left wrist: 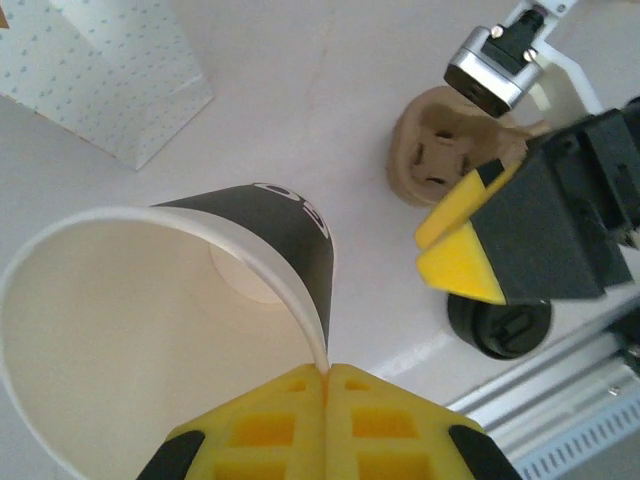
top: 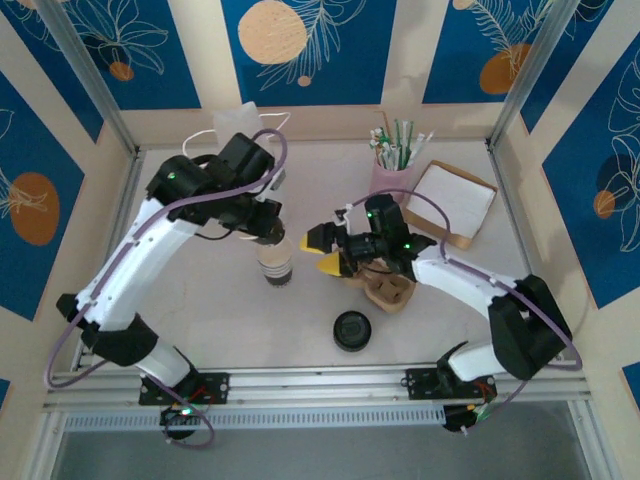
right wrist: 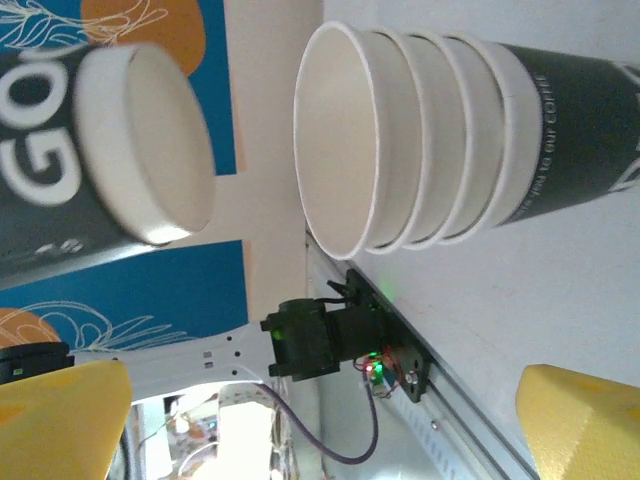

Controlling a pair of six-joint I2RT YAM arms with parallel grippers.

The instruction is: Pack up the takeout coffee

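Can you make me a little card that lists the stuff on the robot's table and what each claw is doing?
left gripper: shut, pinching a cup's rim
held cup: paper cup with white inside and black outside
right gripper: open, holding nothing
cup stack: nested paper cups of the same kind, ahead of the right gripper
carrier: brown cardboard cup holder, under the right arm
lids: short stack of round black lids
straws: pink cup of straws, at the back
bag: white paper bag, at the back
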